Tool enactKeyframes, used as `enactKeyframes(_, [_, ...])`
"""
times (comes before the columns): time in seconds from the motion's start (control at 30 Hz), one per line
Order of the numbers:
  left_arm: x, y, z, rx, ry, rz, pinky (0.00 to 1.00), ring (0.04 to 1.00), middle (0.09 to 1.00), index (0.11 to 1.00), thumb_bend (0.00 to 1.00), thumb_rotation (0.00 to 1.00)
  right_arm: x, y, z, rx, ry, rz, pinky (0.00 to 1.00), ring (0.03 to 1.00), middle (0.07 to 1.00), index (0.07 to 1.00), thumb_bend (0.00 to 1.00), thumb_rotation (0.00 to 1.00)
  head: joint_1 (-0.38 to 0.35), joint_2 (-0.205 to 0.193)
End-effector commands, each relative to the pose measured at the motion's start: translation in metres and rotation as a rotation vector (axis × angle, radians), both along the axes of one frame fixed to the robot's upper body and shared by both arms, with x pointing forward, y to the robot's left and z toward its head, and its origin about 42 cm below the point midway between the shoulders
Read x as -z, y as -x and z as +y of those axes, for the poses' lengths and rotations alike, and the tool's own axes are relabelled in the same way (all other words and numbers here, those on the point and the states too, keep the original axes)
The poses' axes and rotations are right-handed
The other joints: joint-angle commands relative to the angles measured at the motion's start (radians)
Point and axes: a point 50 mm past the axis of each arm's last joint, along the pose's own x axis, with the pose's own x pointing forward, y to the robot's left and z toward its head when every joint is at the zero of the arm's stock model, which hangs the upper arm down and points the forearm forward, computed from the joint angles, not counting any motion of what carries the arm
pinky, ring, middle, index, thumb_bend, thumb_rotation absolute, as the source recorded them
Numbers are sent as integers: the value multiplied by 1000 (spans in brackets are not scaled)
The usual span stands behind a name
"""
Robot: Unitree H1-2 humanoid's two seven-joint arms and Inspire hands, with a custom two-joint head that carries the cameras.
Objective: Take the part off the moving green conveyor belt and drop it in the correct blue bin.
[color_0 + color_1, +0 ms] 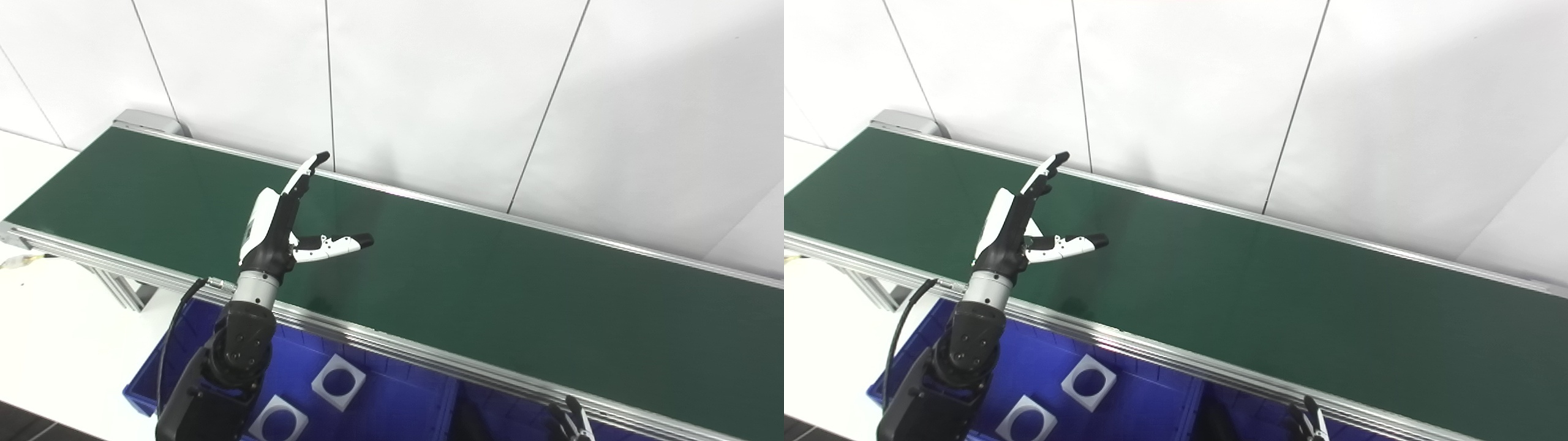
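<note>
Where white wall panels (441, 92) back the dark green conveyor belt (490, 288), left hand (275, 226) is held spread wide, nothing gripped; right hand (572, 422) barely seen, state unclear; no writing legible.

White panelled wall (441, 92) with thin dark seams; pale white floor (55, 331) below.

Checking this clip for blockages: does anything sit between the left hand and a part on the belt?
No part shows on the green belt. The open left hand hovers above bare belt; nothing visible blocks it.
</note>
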Motion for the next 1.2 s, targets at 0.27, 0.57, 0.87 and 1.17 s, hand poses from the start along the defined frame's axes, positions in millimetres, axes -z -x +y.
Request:
enactKeyframes(0.27, [-2, -43, 33, -14, -233, 68, 881, 963, 989, 928, 844, 233, -11, -3, 0, -3, -16, -87, 856, 881, 922, 983, 735, 243, 1, 1])
enactKeyframes(0.57, [12, -57, 47, -33, -391, 124, 983, 999, 1000, 922, 851, 228, -11, -4, 0, -15, -10, -89, 858, 882, 922, 987, 708, 218, 3, 0])
enactKeyframes(0.87, [23, -63, 51, -52, -475, 233, 1000, 1000, 1000, 910, 864, 225, -11, -4, 0, -17, -5, -92, 855, 875, 913, 985, 708, 207, 4, -1])
enactKeyframes(1.17, [33, -58, 45, -52, -537, 290, 901, 973, 988, 873, 772, 36, -12, -3, 2, -6, 0, -99, 843, 873, 913, 983, 707, 240, 7, 5])
